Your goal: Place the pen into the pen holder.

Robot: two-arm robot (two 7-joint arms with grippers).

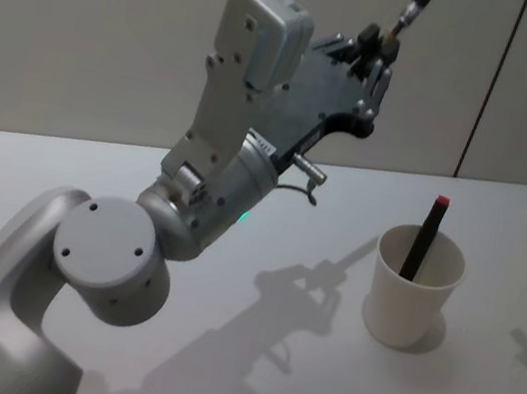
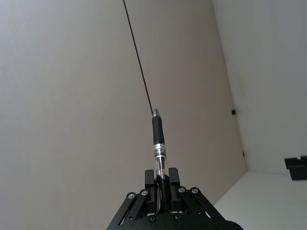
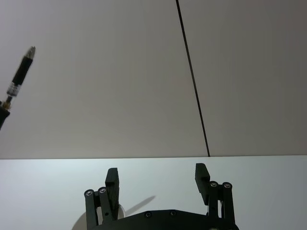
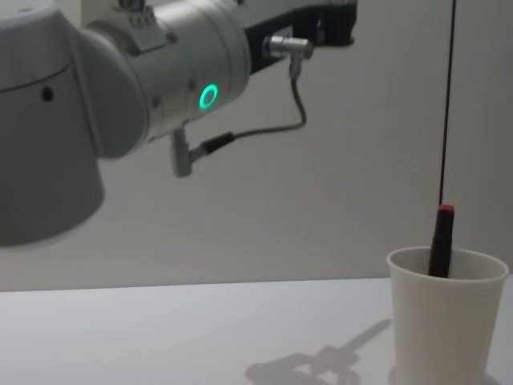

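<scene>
White desk (image 1: 67, 164) against a pale wall (image 1: 90, 26), head view. The left arm (image 1: 216, 179) rises from the lower left and reaches up and forward, well above the desk surface. Pen holder (image 1: 408, 302) – a plain white paper cup with a rolled rim – stands upright on the desk to the right, well apart from the arm; the arm's shadow falls on the desk beside it. Left end effector (image 1: 382, 45): fingers pressed together, pinching the pen (image 1: 417, 5), which points up and away towards the wall, high above the desk and to the left of the cup. In the left wrist view the pen's barrel sits between the black fingers (image 2: 175, 179) with its tip outward. Right end effector (image 3: 157, 177): fingers spread, nothing between them, above the desk – right wrist view. A red-capped pen (image 1: 425, 239) leans inside the cup, its cap above the rim.
</scene>
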